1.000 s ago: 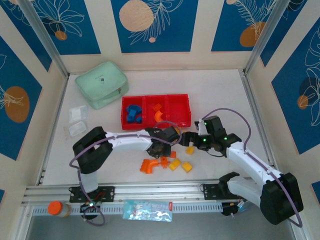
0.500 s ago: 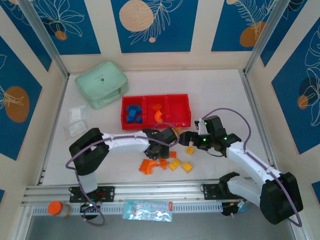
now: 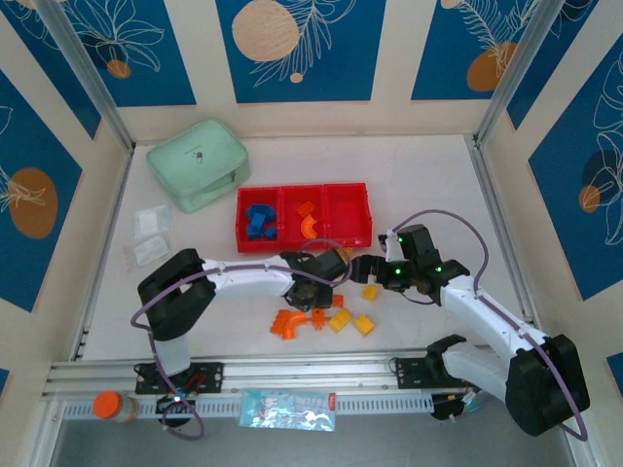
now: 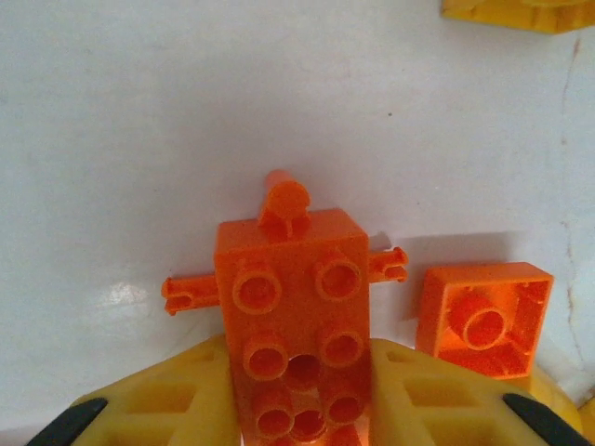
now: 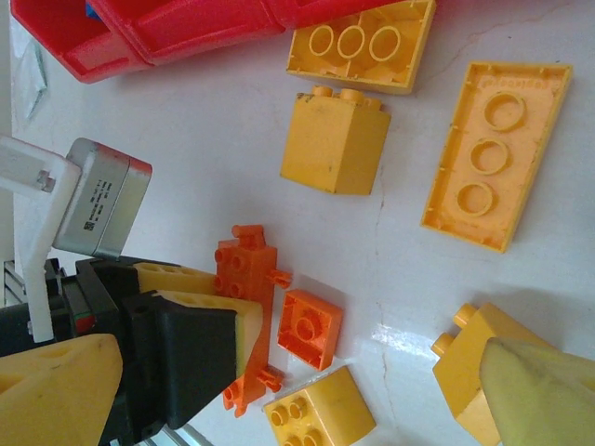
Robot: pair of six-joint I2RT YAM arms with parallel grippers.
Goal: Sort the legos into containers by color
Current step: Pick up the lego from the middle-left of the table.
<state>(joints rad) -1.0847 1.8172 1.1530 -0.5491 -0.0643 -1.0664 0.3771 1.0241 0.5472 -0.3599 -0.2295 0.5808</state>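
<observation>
L end effector [image 4: 297,364] clamped on orange pin brick [image 4: 290,297], long axis along the jaw gap; red tray [image 3: 356,243] close off its side; R end effector [image 3: 368,269] spread wide.

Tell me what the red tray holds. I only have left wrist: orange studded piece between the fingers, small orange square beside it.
Observer: Top view: in the tray, the left compartment has blue blocks and the middle one orange pieces. I see nothing in the right one.
Operator: Right gripper?
Observer: The right gripper is open, close beside the left gripper and its orange studded piece, with one yellow block by a fingertip.
Operator: More yellow loose?
Observer: Yes, right wrist shows four other yellow pieces on the table, two of them near the tray's wall.
</observation>
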